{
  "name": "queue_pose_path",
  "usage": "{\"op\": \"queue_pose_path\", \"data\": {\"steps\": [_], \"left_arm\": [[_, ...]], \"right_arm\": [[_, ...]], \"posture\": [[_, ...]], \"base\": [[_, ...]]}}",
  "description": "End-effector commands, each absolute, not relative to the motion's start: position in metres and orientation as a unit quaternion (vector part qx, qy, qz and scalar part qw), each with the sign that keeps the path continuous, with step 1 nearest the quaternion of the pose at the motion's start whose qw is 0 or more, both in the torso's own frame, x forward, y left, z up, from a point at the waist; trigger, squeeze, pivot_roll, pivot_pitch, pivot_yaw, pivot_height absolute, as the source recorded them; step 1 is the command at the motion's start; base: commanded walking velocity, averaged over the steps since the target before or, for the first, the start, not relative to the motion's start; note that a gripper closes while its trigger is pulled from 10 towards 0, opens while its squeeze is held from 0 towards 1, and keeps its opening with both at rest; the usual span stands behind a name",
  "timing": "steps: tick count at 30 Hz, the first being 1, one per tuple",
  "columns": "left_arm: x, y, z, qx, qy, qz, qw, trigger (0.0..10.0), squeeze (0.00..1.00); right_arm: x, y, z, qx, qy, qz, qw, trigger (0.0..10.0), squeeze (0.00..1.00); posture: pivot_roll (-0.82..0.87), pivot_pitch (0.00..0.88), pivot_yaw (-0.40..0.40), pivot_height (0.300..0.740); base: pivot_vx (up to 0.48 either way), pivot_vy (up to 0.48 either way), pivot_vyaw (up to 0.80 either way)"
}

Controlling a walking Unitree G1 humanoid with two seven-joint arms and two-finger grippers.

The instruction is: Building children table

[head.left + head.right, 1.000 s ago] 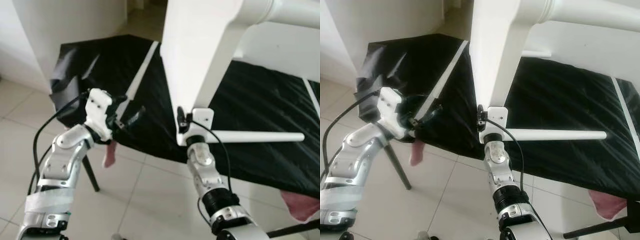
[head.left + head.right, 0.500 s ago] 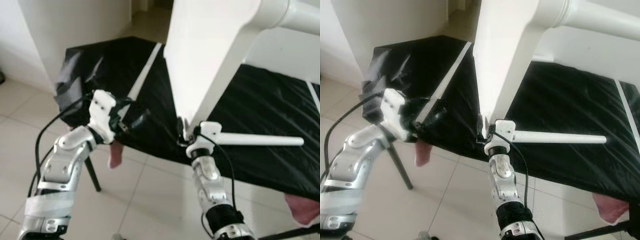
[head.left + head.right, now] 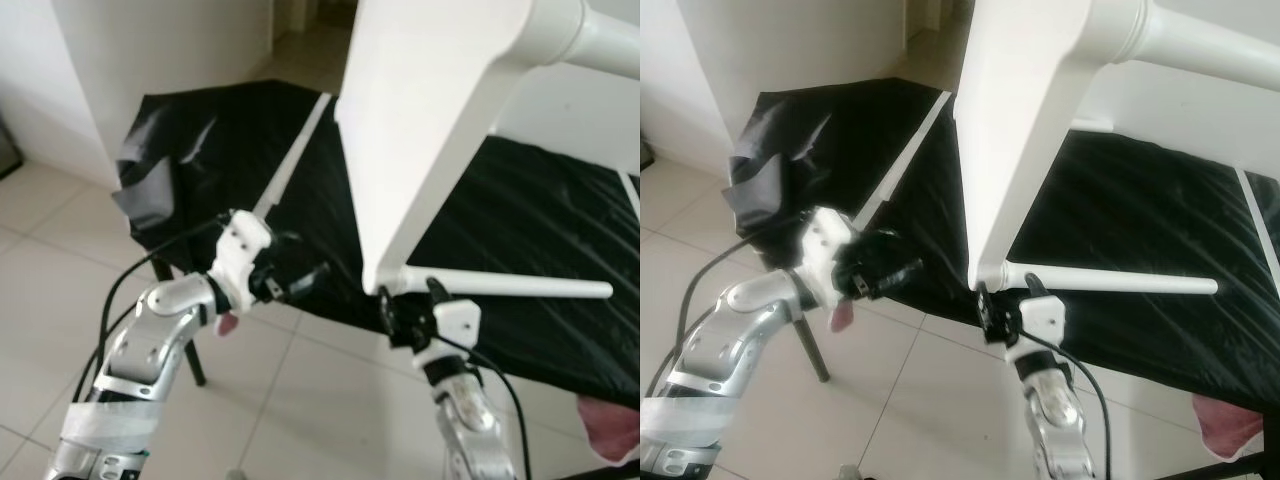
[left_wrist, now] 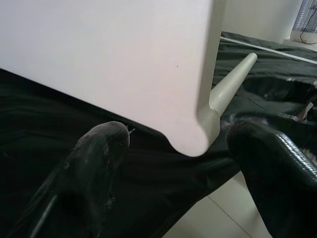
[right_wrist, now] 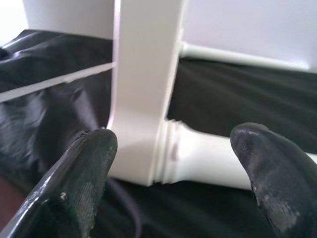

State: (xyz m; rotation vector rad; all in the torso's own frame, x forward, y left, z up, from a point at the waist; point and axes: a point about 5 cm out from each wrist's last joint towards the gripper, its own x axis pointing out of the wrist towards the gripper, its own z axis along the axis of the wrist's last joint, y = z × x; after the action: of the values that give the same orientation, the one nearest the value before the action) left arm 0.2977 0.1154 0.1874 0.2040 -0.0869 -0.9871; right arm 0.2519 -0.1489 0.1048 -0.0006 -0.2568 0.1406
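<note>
**A:** Tabletop first? It's the biggest thing going.

**B:** Yes. The white tabletop [image 3: 430, 130] stands on edge, tilted, taking the upper centre and right of the left eye view. Its lower corner rests near the front edge of the black-covered work surface [image 3: 560, 200]. A white table leg [image 3: 520, 287] sticks out from that corner, lying level toward the right of the frame; a second leg [image 3: 600, 40] juts out at the upper right.

**A:** And the thin white strip?

**B:** A strip of tape lies slantwise on the black cover, upper centre-left.

**A:** The arms?

**B:** The right gripper [image 5: 171, 148] sits just below the corner, fingers spread wide on either side of the leg's threaded base, pinching nothing. The left gripper [image 4: 173, 148] is at centre-left, also splayed, facing the rounded corner of the panel without contact.

**A:** So which step?

**B:** I'd judge it's leg fitting, or checking that joint. Next would be closing the right fingers squarely on the leg base while the left steadies the panel's edge against tipping.
</note>
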Motion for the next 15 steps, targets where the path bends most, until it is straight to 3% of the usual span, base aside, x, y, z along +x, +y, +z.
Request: {"op": "queue_pose_path", "data": {"steps": [1, 7, 15], "left_arm": [[0.295, 0.111, 0.189, 0.099, -0.042, -0.488, 0.866, 10.0, 0.0], [0.314, 0.111, 0.192, 0.115, -0.056, -0.437, 0.89, 10.0, 0.0], [0.315, 0.099, 0.198, 0.102, -0.058, -0.477, 0.871, 10.0, 0.0]], "right_arm": [[0.247, -0.159, 0.107, 0.001, -0.125, 0.058, 0.99, 10.0, 0.0], [0.247, -0.187, 0.108, -0.006, -0.117, 0.002, 0.993, 10.0, 0.0], [0.264, -0.225, 0.108, 0.006, -0.103, -0.106, 0.989, 10.0, 0.0]], "posture": [[0.11, 0.022, -0.075, 0.74], [0.08, 0.019, -0.056, 0.74], [0.07, 0.021, -0.035, 0.74]], "base": [[0.0, 0.0, 0.0], [0.0, 0.0, 0.0], [0.0, 0.0, 0.0]]}}
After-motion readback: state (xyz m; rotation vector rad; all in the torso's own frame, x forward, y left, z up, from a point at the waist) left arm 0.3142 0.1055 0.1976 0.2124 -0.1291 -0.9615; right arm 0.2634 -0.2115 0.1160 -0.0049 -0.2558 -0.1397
